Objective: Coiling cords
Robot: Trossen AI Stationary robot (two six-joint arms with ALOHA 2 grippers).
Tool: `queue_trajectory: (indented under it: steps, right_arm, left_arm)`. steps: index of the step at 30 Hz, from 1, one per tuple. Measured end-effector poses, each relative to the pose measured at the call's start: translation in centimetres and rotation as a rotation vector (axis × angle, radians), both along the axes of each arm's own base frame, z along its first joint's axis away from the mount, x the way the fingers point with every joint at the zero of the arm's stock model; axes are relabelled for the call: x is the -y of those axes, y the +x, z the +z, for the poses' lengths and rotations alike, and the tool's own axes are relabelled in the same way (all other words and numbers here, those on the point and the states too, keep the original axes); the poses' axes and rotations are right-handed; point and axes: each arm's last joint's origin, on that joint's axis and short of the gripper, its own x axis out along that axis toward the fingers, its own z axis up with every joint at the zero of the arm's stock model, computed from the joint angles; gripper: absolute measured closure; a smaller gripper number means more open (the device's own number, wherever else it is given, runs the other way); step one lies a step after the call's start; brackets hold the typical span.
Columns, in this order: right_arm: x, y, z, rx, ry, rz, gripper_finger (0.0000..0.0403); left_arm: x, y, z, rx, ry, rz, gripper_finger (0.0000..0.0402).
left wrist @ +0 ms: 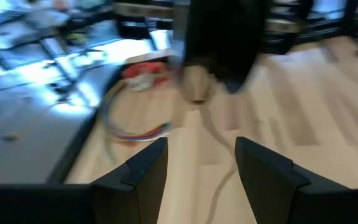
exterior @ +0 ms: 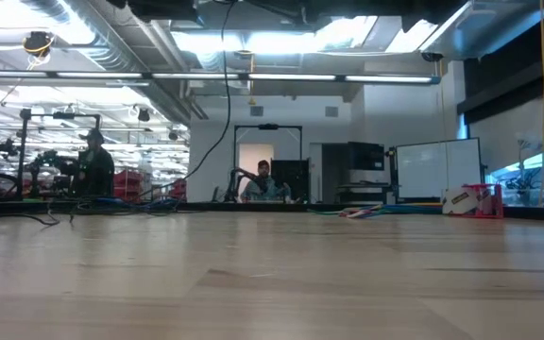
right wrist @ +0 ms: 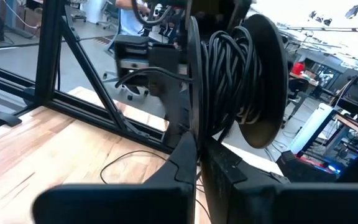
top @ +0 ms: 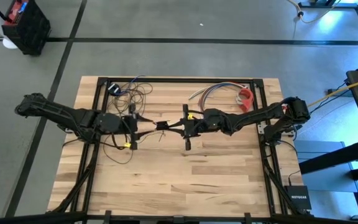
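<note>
Between the two grippers, near the middle of the wooden table, a strand of the thin dark brown-black cord hangs slack. The right gripper is pressed nearly shut, and the rim of a black spool wound with dark cord appears to be pinched between its fingers. The left gripper is held partly open, nothing being gripped; a thin strand is seen lying on the wood between its fingers. Loose loops lie on the far left of the table. Winding is judged to be under way; next, slack should be gathered by the left gripper.
</note>
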Motion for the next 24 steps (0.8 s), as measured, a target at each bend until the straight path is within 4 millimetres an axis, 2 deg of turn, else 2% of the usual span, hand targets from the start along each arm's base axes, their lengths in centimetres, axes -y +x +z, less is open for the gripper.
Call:
queue_trajectory:
  steps: [3,8,12,16,20,24]
  right_arm:
    - [0.0,0.0,0.0,0.001,0.0,-0.003,0.0386]
    - [0.1,0.0,-0.1,-0.012,-0.001,-0.026,0.0386]
    - [0.1,0.0,-0.3,-0.025,-0.002,-0.027,0.0386]
    - [0.1,0.0,-0.3,-0.03,-0.003,-0.028,0.0386]
    - [0.3,0.0,-0.4,-0.038,-0.005,-0.098,0.0386]
    - [0.4,0.0,-0.4,-0.038,-0.006,-0.145,0.0386]
  left_arm:
    - [0.4,0.6,-0.4,-0.021,-0.025,-0.095,0.022]
    - [0.5,1.3,-0.5,-0.005,0.006,-0.103,0.022]
    - [0.8,1.0,-0.3,0.004,-0.037,-0.098,0.022]
    - [1.3,0.2,0.7,-0.002,-0.081,-0.117,0.022]
    - [1.9,0.0,1.1,0.029,-0.057,-0.159,0.022]
    - [2.0,0.1,1.5,0.073,0.001,-0.079,0.022]
